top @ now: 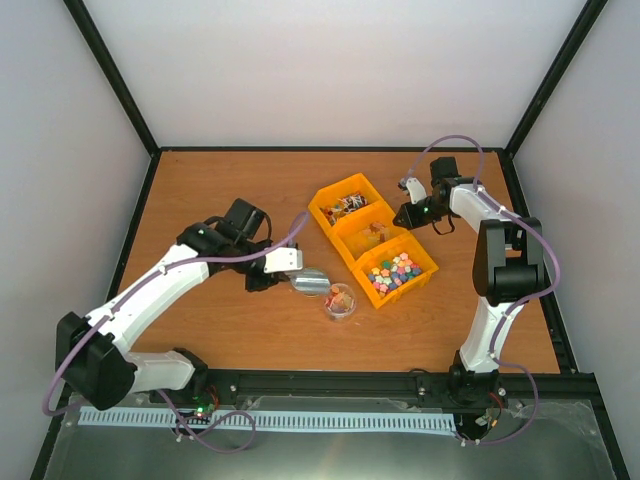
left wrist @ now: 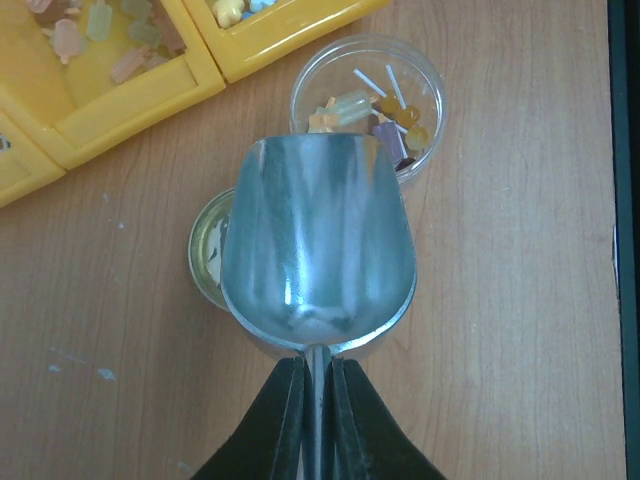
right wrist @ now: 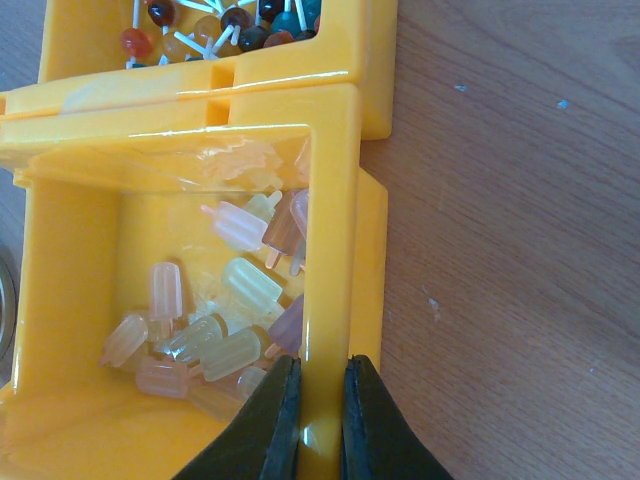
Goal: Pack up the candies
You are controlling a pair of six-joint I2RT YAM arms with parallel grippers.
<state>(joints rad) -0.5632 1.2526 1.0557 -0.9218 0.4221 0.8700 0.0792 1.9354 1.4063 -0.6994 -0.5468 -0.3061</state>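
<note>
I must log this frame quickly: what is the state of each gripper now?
Left gripper: closed on the scoop handle.
Right gripper: closed on the bin wall.

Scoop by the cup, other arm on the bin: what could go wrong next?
1. The scoop, held in the left gripper, overlaps the rim of the small cup in the wrist view; a nudge might tip it and spill its candies.
2. The lid lies right under the scoop; lowering could strike it.
3. The right gripper pinches the wall of the middle bin; any pull may drag or tilt it.
</note>
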